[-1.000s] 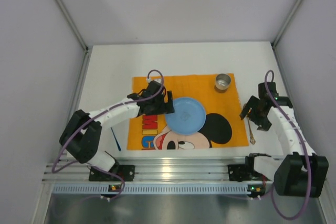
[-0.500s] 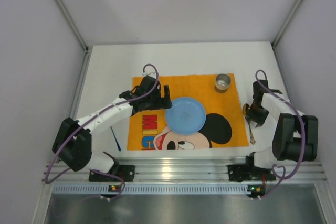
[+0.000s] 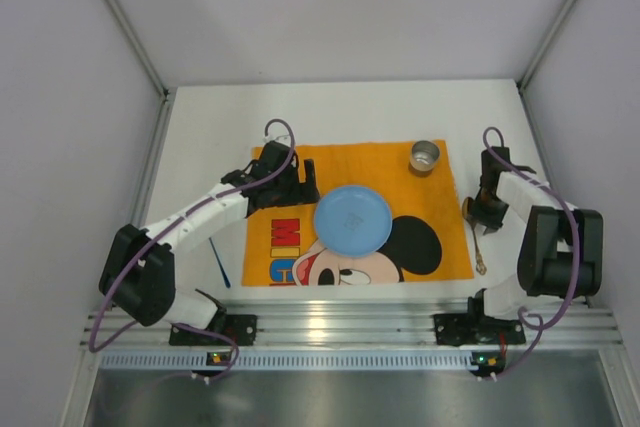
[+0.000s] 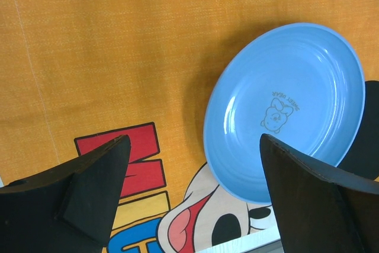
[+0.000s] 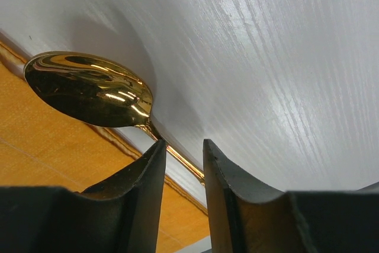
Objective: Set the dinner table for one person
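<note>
Left end effector (image 4: 192, 143) backed off plate (image 4: 284, 111) rim

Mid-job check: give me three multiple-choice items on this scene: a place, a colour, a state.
1. Where is the metal cup? A) far right corner of the orange cloth B) cloth's near left corner C) off the cloth
2. The plate's colour? A) white B) blue C) green
3. The left gripper is: A) shut on the plate B) shut on the cup C) open
Answers: 1 A, the top view shows it there; 2 B, both views show blue; 3 C, its fingers stand wide apart, holding nothing.
</note>
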Controlling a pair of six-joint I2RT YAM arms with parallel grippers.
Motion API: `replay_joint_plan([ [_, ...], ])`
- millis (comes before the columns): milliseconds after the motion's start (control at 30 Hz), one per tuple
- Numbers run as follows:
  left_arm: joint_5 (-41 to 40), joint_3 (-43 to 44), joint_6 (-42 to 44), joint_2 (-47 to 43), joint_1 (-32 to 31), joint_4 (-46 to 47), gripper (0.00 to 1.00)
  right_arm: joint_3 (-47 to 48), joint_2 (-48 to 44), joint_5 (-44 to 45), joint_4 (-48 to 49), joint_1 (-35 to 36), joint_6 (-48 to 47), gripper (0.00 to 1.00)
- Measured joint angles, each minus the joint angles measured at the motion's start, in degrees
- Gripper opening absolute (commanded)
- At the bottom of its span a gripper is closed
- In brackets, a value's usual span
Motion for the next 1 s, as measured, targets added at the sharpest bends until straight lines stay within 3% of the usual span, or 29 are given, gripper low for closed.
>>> replay_joint_plan([
  [267, 0.17, 0.0, 0.22, 0.07, 0.04, 0.04, 0.95, -0.13, -4.15, -1.9, 1.42, 0.02, -1.2, 0.33],
  [833, 0.55, -1.77, -1.18, 0.02, 0.04, 0.04, 0.94, -0.13, 0.9, -3.87, 2.8, 0.7, -2.58, 0.31],
  [1000, 0.26, -2.29, -1.99, -0.02, 0.04, 0.07, 0.94, 1.2, 3.17, -4.85, 2.19, 0.81, -3.19, 0.23],
])
